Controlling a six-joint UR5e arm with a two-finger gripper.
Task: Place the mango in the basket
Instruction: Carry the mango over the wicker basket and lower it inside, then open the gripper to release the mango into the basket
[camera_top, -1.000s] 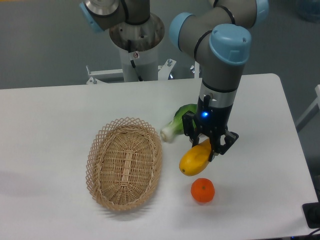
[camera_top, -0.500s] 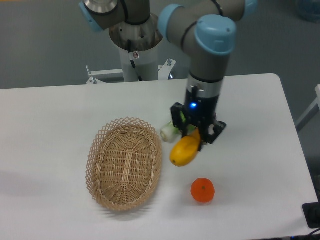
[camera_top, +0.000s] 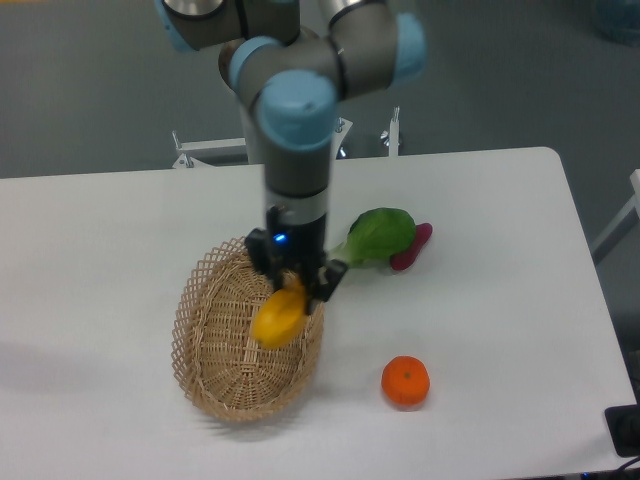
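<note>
Swung left since the earlier frame, the gripper (camera_top: 293, 284) jaws clench the mango (camera_top: 279, 316), its long axis slanting down-left above the basket (camera_top: 215, 385) interior

Grey tube arm (camera_top: 296, 170) with pale blue joint caps, a black gripper (camera_top: 293, 283), small blue light glowing.

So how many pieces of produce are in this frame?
4: the mango in the jaws above the basket, a tangerine right of it, and a leafy green beside a reddish piece behind.
</note>
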